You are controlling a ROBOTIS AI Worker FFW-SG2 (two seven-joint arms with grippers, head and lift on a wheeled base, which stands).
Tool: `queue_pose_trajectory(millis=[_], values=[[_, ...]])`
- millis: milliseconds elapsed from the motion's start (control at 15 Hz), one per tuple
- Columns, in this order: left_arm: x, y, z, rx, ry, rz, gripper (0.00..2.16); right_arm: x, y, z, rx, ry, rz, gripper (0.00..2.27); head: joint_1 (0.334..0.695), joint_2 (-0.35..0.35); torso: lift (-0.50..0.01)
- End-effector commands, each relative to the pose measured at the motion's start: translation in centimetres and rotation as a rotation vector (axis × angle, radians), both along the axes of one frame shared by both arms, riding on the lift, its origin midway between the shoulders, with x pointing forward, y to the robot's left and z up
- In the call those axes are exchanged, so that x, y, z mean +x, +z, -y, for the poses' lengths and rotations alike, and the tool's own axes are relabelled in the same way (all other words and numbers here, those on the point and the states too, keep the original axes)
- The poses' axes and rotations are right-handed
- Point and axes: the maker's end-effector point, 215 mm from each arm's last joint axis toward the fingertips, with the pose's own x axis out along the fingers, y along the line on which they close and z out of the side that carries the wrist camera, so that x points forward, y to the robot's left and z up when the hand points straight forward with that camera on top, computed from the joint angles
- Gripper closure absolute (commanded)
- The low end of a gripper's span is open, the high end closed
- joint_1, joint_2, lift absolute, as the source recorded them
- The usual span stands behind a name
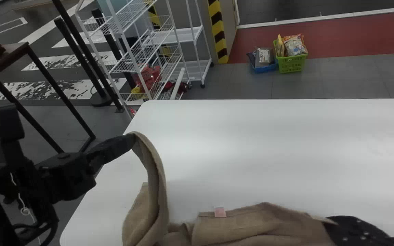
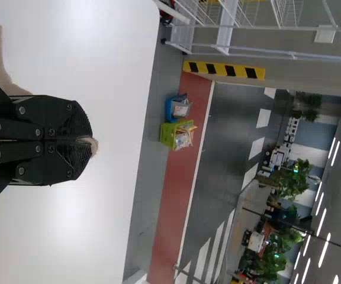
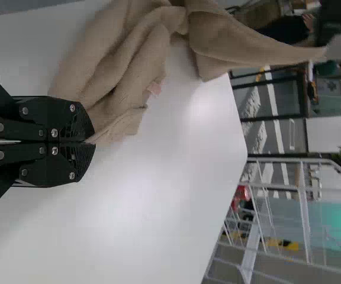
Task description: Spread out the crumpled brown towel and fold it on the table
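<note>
At the left of the head view, my left gripper (image 1: 131,139) holds one end of the brown towel (image 1: 156,177) raised above the table. In the left wrist view my left gripper (image 2: 87,142) is shut, with a bit of brown cloth (image 2: 93,145) poking out at its tips. My right gripper (image 1: 330,222), at the lower right of the head view, is on the towel's other end. In the right wrist view my right gripper (image 3: 89,142) is closed on an edge of the bunched towel (image 3: 141,53). A pinkish tag (image 1: 220,212) sits on the towel's far edge.
The white table (image 1: 268,143) stretches beyond the towel and off to the right. Past its far left corner stands a white wire rack (image 1: 142,61). A green basket (image 1: 291,63) and a blue one (image 1: 264,69) are on the floor behind the table.
</note>
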Motion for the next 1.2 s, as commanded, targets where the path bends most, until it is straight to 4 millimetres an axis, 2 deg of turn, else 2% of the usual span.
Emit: queue_pose_trajectory(millis=[0,67,200,267,333,400,600,733,867,933,1000,1067,1133], values=[[-1.1,-0.1,-1.2,-0.014,0.029,-0.007,1.56,0.6,3.3,4.6,0.077,-0.090,0.053,1.99,0.695,0.350,-0.127],[-1.4,0.0,-1.9,-0.012,0.047,-0.004,1.56,1.1,4.4,6.8,0.107,-0.135,0.073,1.99,0.695,0.350,-0.127],[-1.8,0.1,-3.0,-0.010,0.072,-0.002,1.56,2.1,7.1,12.6,0.144,-0.221,0.120,1.99,0.695,0.350,-0.127],[-2.1,0.2,-3.4,-0.013,0.081,0.001,1.56,2.3,7.8,14.5,0.149,-0.247,0.131,1.99,0.695,0.350,-0.127],[-2.3,0.5,-3.7,-0.019,0.084,0.008,1.56,2.2,8.6,16.6,0.164,-0.279,0.137,1.99,0.695,0.303,-0.127],[-2.6,0.7,-4.0,-0.024,0.089,0.016,1.56,1.7,9.5,17.9,0.174,-0.285,0.145,1.99,0.695,0.281,-0.127],[-4.0,2.3,-5.6,-0.025,0.120,0.056,1.56,-0.1,12.1,19.8,0.211,-0.273,0.153,1.99,0.695,0.233,-0.127],[-4.5,3.0,-6.6,-0.026,0.143,0.074,1.56,-1.0,13.5,22.8,0.229,-0.317,0.172,1.99,0.695,0.227,-0.127],[-4.8,3.3,-6.7,-0.032,0.139,0.083,1.56,-1.5,12.2,25.5,0.224,-0.365,0.137,1.99,0.695,0.214,-0.127],[-4.7,3.2,-6.3,-0.039,0.124,0.082,1.56,-1.2,10.1,27.1,0.217,-0.396,0.102,1.98,0.695,0.202,-0.127],[-4.4,2.9,-5.9,-0.048,0.112,0.078,1.56,-0.7,8.1,28.5,0.197,-0.438,0.066,1.81,0.695,0.162,-0.127],[-4.1,2.7,-5.4,-0.055,0.098,0.074,1.56,-0.3,5.8,29.4,0.162,-0.476,0.021,1.37,0.695,0.137,-0.127],[-3.8,2.6,-5.0,-0.056,0.088,0.071,1.56,0.2,4.1,30.4,0.112,-0.528,-0.010,0.59,0.695,0.105,-0.127]])
